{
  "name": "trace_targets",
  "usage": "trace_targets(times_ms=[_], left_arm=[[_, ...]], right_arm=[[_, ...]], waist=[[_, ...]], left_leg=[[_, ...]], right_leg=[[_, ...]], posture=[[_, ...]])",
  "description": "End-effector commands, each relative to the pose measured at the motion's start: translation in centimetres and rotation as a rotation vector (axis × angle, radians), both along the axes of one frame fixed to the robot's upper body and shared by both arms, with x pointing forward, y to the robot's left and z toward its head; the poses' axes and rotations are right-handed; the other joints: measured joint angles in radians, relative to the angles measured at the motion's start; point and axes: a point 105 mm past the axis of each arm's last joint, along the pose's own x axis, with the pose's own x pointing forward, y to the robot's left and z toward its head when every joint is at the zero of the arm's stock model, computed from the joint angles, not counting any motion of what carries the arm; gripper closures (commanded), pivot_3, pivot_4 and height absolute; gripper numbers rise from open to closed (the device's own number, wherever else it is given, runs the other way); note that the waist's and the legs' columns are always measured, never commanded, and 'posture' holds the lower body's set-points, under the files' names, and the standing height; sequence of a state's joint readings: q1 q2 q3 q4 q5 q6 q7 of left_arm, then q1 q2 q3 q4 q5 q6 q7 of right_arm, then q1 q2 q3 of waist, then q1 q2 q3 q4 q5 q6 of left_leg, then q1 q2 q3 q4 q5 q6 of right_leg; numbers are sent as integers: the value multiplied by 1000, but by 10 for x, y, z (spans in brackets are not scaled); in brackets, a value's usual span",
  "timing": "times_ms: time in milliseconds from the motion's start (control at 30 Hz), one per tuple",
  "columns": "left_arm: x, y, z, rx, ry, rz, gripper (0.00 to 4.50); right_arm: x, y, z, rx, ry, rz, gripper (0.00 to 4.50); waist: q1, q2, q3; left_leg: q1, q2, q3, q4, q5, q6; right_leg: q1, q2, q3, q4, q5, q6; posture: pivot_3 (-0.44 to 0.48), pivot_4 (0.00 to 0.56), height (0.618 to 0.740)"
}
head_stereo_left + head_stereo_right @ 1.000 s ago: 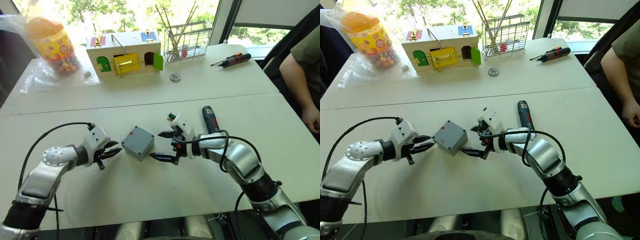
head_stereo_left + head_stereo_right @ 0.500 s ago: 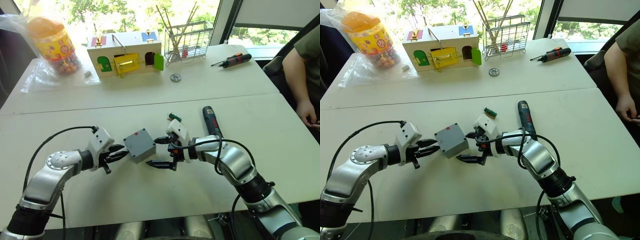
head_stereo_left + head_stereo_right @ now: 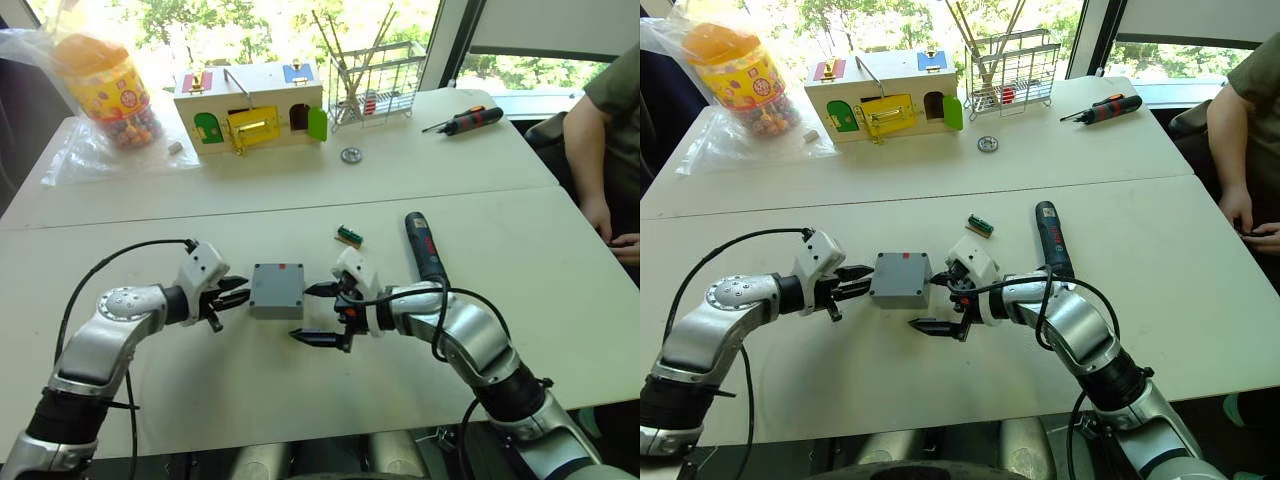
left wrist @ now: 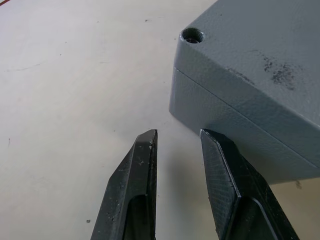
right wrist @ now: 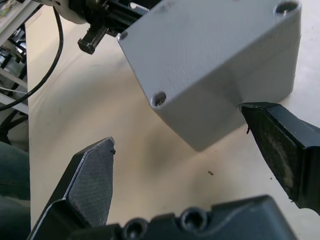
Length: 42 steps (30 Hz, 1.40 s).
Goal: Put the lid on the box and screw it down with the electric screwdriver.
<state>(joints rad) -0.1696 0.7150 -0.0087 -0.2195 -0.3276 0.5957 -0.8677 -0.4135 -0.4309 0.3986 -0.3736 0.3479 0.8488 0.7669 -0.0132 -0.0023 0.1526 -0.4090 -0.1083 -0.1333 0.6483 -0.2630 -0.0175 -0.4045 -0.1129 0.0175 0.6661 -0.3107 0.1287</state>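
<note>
**Box turned square between the two grippers**

Since a second ago the box [image 3: 277, 290] has swung from a diagonal, tipped pose to sit flat and square on the white table [image 3: 300, 400], lid [image 3: 901, 274] on top with its screw holes showing. Both arms have closed in on it. The left gripper [image 3: 236, 291] sits just beside the box's left side, its black fingers [image 4: 132, 195] narrowly parted. The right gripper [image 3: 318, 314] is spread wide at the box's right side, one finger near the corner. The electric screwdriver [image 3: 424, 246] lies unmoved behind the right arm, and a small green part [image 3: 348, 235] is now uncovered. A person's arm [image 3: 598, 150] has shifted at the right edge.
</note>
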Motion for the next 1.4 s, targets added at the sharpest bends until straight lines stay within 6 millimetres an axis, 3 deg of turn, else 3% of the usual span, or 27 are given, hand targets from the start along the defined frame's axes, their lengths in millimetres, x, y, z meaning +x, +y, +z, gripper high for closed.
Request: trace_targets(times_ms=[33,200,367,467,567,667,867,1333,1400], left_arm=[[3,12,24,-8,-18,-3,3140],[-3,10,58,-139,-10,-96,3140],[-3,-26,82,-176,-90,-202,3140],[-3,-50,85,-143,-131,-267,3140],[-1,-62,85,-109,-158,-301,3140],[2,-65,82,-56,-185,-318,3140],[3,-60,78,-30,-196,-312,3140],[6,-54,75,-82,-192,-261,3140],[6,-54,75,-79,-191,-258,3140]], right_arm=[[0,-10,36,40,-108,14,41],[22,-48,65,36,-190,-97,41],[69,-76,57,-3,-240,-273,41],[89,-78,46,-19,-251,-304,676],[102,-74,38,-21,-254,-310,1684],[115,-72,32,-27,-255,-332,1684],[127,-73,27,-29,-261,-353,1684],[134,-73,31,13,-252,-387,1684],[134,-73,31,15,-251,-390,2243]], waist=[[0,0,0],[2,0,0],[0,0,0],[-3,0,0],[-9,0,0],[-12,0,0],[-6,0,0],[-7,0,0],[-7,0,0]], left_leg=[[0,0,0,0,0,0],[0,0,0,0,0,0],[0,0,0,0,0,0],[0,0,0,1,0,0],[0,0,1,0,0,0],[0,1,1,0,0,0],[0,0,1,0,0,-1],[0,0,1,1,0,-1],[0,0,1,1,0,-1]], right_leg=[[0,0,0,0,0,0],[1,0,0,0,0,0],[1,0,0,0,0,0],[1,0,0,0,0,0],[0,0,0,0,0,0],[-1,1,0,0,0,0],[-1,1,0,0,0,0],[0,1,0,1,0,0],[0,1,0,1,0,0]], posture=[[0,150,740],[0,150,740],[0,150,740],[0,150,740],[0,150,740],[0,150,740],[0,150,740],[0,150,740],[0,150,740]])
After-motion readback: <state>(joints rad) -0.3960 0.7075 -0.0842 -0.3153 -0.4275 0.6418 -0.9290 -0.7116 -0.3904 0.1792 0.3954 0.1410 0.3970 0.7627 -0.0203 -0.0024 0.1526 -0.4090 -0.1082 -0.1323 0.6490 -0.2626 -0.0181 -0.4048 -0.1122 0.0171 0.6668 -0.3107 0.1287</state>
